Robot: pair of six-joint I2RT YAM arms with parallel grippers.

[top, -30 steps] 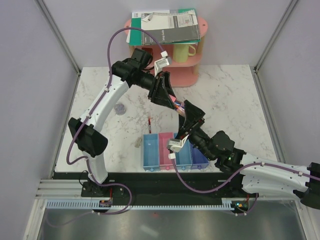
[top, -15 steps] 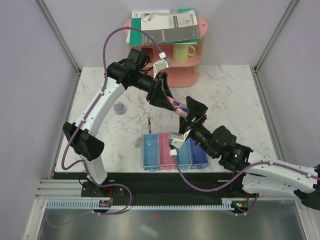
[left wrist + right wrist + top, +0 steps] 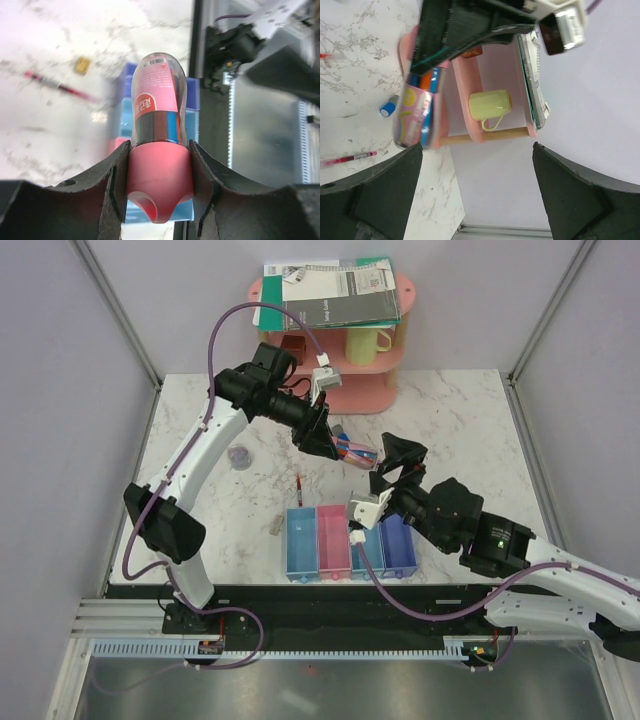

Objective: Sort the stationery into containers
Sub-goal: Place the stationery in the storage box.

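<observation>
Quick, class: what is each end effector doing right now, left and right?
Left end effector: closed on the pink cylinder.
Right end effector: open, holding nothing.

The white, grey-veined marble-look worktop is looking smooth and faintly glossy. The pink plastic cylinder with a clear glossy dome is catching highlights between the matt black plastic fingers of the left hand. At six o'clock, the row of four translucent plastic trays is gleaming softly. The pale yellow mug is looking smooth and glazed.
</observation>
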